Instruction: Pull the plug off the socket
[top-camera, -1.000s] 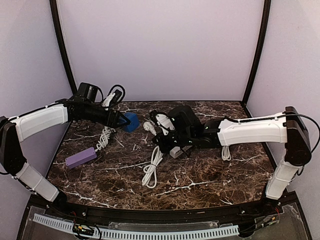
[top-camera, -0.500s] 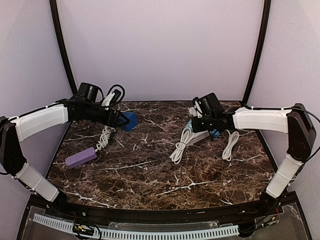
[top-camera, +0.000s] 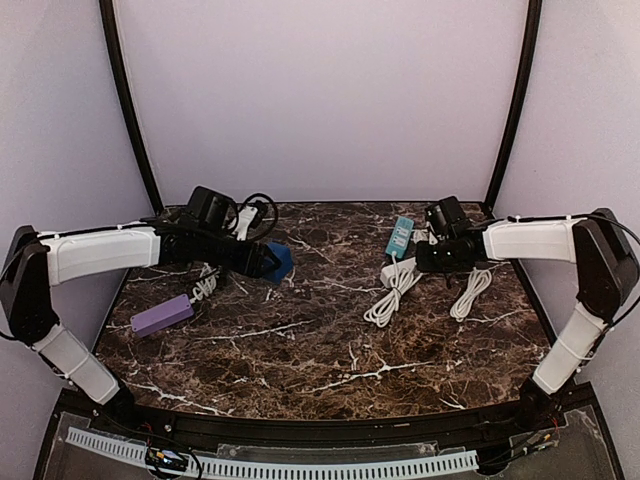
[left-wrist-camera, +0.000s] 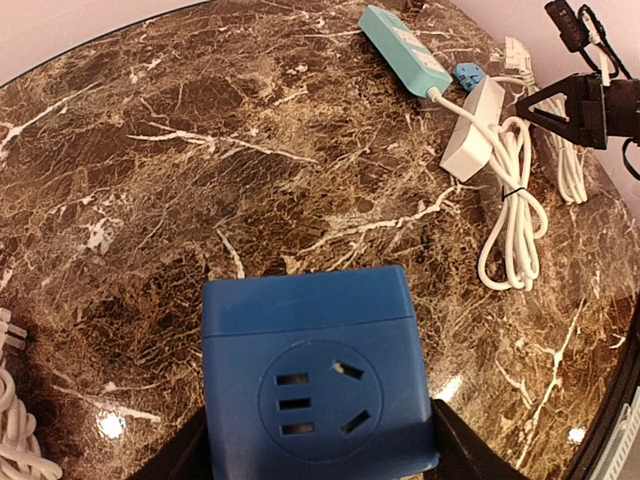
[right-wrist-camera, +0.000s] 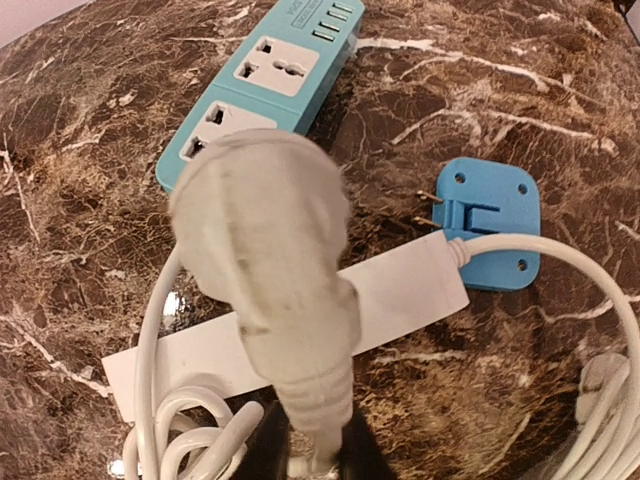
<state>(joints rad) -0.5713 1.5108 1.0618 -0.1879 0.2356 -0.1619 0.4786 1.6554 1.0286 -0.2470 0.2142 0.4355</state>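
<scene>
- Two grips divide the work. Nearest the arm bases, the purple power strip (top-camera: 160, 315) lies on the bench (top-camera: 300, 350), far left of the teal power strip (top-camera: 402, 235) and nearer than it. Nothing touches it, since it has no part in the task.
- Farther in, the socket (left-wrist-camera: 315, 370), a blue cube, sits well left of the teal power strip. The left fingers (left-wrist-camera: 180, 462) clamp its two sides, probably to stop the cube following the cord. Its holed face is turned to the wrist camera and is empty, so I judge the pull already done.
- Just beside the teal power strip, on its near side, the right fingers (right-wrist-camera: 262, 455) are letting go of the neck of the grey-white plug (right-wrist-camera: 265, 250). They release it above a white strip (right-wrist-camera: 400, 290), probably to leave it there.
- One small blue flat plug (right-wrist-camera: 487, 222) lies loose by the white strip's end, near the teal power strip.
</scene>
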